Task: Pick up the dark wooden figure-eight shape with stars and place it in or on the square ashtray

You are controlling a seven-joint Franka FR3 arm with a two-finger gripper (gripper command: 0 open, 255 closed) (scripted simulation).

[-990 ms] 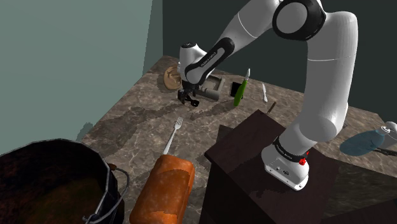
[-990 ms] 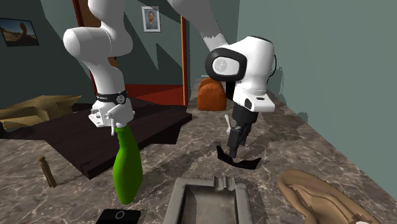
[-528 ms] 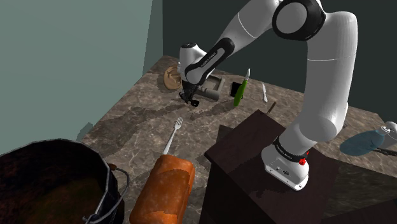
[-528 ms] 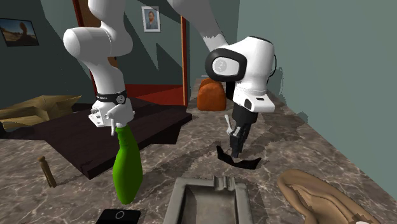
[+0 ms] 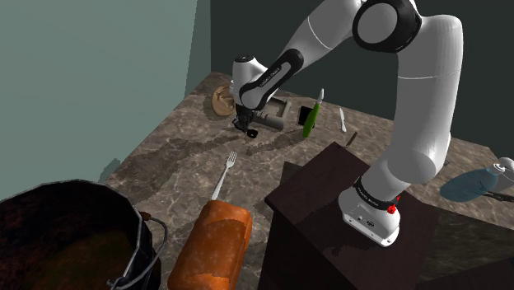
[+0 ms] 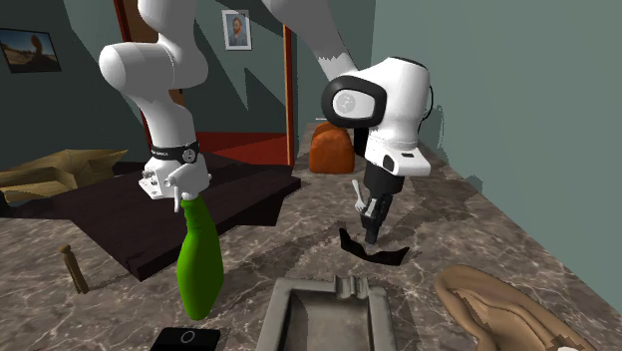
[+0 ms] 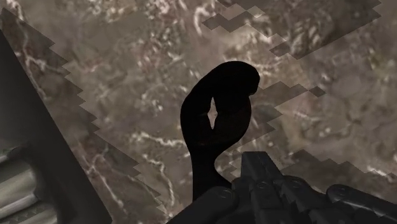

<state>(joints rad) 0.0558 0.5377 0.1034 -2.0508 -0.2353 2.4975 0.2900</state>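
Gripper [image 6: 371,233] sits low over the marble counter [image 6: 468,214], fingers drawn in tight, pinching the middle of the dark figure-eight shape [image 6: 385,255]. In the wrist view we see the shape [image 7: 234,105] as a black loop with a star cutout, its narrow middle running down into the gripper [image 7: 238,186]. The rest of it lies flat on the marble, just beside the near rim of the square ashtray [image 6: 284,314] but not touching it. The ashtray is plain grey.

Surface: brown-grey veined marble [image 5: 181,161], and it is cluttered. From the shoulder view we note a fork [image 5: 224,175], a bread loaf [image 5: 214,247], a big dark pot [image 5: 66,239] and, past the ashtray [image 5: 280,121], a green bottle [image 5: 311,118]. A tan shell-like dish [image 6: 508,309] sits at the second exterior view's lower right.

Room: teal walls [image 5: 91,74] – a reddish door frame [image 6: 287,80] and two framed pictures [image 6: 236,28] (a portrait and what looks like a landscape) behind the arm. The stand [image 5: 329,206] is a dark box.
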